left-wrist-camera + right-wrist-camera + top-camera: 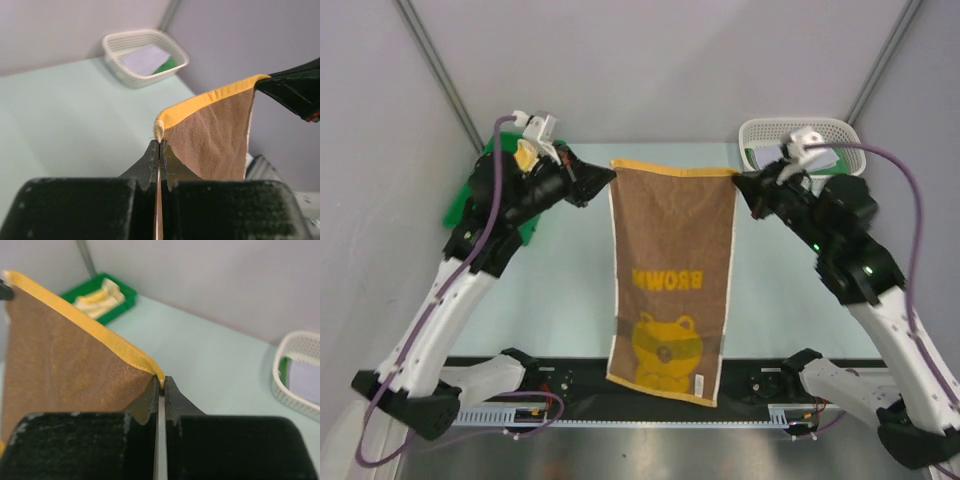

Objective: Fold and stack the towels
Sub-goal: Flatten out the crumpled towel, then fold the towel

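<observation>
The left gripper (607, 178) and right gripper (741, 181) each clamp a corner of the brown towel (672, 270). It hangs toward six o'clock.

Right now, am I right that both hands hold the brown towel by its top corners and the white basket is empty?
The basket is not empty: the left wrist view shows a pale towel and a green towel in it. Otherwise yes.

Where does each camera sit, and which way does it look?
Top external: above and behind the arms, looking down; both arms show, left gripper and right gripper holding the brown towel.
Left wrist: on left arm, facing the white basket; own gripper shows.
Right wrist: on right arm, facing the green tray; own gripper shows.
Shared: both wrist views show towel and basket.
</observation>
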`<state>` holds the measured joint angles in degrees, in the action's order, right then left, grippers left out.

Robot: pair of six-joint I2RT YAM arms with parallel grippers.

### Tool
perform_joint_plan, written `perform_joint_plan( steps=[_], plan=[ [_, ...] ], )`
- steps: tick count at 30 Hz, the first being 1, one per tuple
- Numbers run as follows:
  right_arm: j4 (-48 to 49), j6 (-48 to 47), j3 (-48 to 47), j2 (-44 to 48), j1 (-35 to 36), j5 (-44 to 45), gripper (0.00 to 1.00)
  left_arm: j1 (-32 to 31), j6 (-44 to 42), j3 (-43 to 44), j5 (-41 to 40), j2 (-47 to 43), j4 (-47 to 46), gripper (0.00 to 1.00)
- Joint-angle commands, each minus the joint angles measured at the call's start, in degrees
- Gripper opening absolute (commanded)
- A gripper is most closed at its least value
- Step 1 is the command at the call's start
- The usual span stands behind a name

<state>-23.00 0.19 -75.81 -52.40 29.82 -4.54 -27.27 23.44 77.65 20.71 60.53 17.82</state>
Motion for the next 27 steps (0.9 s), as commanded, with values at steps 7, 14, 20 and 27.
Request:
perform_joint_plan(
  steps=[7, 14, 20, 27],
  plan=[
    [22.4, -4.9, -2.7, -34.4, -15.1, -15.1, 0.00, 12.6, -1.5, 4.2, 2.8, 29.8, -17.6, 0.00],
    [25.2, -4.4, -22.7, -61.7, -18.7, -22.5, 0.00, 16.9, -0.8, 28.1, 11.9, 59.4, -18.7, 0.00],
    [25.6, -4.6, -28.2, -69.3, -18.7, -22.3, 0.00, 17.5, -3.2, 42.1, 14.4, 70.4, -13.6, 0.00],
    [21.0, -3.2, -18.1, -62.0, -16.9, -19.4, 0.00, 18.2, -7.3, 30.2, 13.3, 62.2, -14.1, 0.00]
  ],
)
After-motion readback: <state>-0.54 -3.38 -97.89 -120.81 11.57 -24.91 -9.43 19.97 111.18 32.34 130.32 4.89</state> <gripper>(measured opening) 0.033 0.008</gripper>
